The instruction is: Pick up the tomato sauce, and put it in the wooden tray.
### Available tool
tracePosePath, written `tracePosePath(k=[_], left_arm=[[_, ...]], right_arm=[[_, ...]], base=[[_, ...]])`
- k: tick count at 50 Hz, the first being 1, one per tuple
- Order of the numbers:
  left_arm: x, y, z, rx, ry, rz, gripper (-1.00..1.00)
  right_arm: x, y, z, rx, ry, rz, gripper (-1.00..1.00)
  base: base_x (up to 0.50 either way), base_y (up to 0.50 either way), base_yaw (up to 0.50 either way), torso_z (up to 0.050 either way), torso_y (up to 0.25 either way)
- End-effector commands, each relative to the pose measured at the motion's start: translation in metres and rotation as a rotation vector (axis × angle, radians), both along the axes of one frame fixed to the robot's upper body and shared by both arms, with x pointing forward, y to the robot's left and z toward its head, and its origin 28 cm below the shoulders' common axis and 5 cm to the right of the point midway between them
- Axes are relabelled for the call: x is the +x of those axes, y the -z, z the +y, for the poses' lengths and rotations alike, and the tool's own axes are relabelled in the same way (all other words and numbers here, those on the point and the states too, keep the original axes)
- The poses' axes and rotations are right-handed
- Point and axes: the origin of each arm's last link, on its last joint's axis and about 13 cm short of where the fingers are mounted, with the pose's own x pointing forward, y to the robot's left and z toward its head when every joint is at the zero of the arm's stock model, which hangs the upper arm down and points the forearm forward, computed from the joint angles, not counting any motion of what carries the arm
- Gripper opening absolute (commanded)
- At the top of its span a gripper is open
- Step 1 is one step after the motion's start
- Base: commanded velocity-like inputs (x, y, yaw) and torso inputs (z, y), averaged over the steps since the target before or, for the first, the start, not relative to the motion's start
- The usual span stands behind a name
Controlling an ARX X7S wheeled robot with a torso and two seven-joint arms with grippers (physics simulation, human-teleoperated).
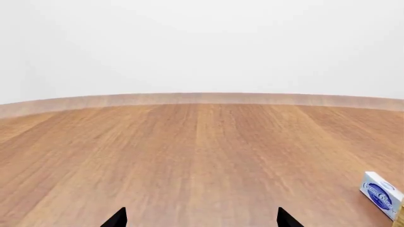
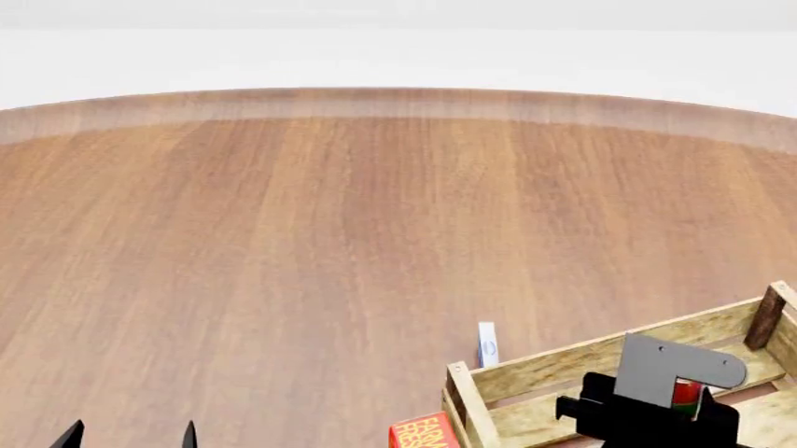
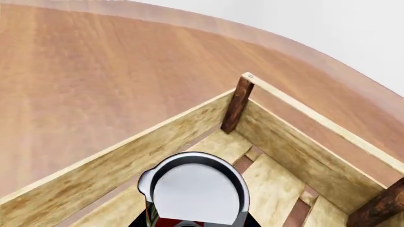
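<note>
The tomato sauce (image 3: 196, 189), a can with a silver top and red label, sits between the black fingers of my right gripper (image 3: 192, 223), which is shut on it. The can is inside the walls of the wooden tray (image 3: 126, 161), near a corner with a dark post. In the head view the right gripper (image 2: 641, 420) is over the tray (image 2: 561, 364) at the lower right, with a bit of the red can (image 2: 685, 393) showing behind it. My left gripper (image 1: 203, 220) hangs open over bare table with nothing in it, and shows in the head view (image 2: 131, 436) at the lower left.
A white-and-blue box (image 2: 487, 343) stands on the table just outside the tray's far left side, and shows in the left wrist view (image 1: 381, 195). A red box (image 2: 424, 433) lies by the tray's near left corner. The round wooden table (image 2: 312, 233) stretches far ahead.
</note>
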Motion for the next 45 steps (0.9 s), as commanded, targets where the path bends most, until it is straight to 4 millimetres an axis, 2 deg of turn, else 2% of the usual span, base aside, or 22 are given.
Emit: tracePosePath(k=[1, 31, 32, 45], left_arm=[[0.0000, 0.0000, 0.0000, 0.000, 0.000, 0.000, 1.00], [0.0000, 0.0000, 0.0000, 0.000, 0.000, 0.000, 1.00], [0.0000, 0.0000, 0.0000, 0.000, 0.000, 0.000, 1.00], [0.0000, 0.0000, 0.0000, 0.000, 0.000, 0.000, 1.00]], right_arm=[[-0.0001, -0.0003, 0.0000, -0.023, -0.013, 0.036, -1.00], [-0.0005, 0.0005, 0.0011, -0.003, -0.029, 0.037, -1.00], [-0.0005, 0.0006, 0.0011, 0.001, -0.032, 0.038, 1.00], [-0.0008, 0.0009, 0.0013, 0.009, -0.036, 0.043, 1.00]], base=[[0.00, 0.00, 0.00, 0.000, 0.000], [0.00, 0.00, 0.00, 0.000, 0.000], [0.00, 0.00, 0.00, 0.000, 0.000], [0.00, 0.00, 0.00, 0.000, 0.000]])
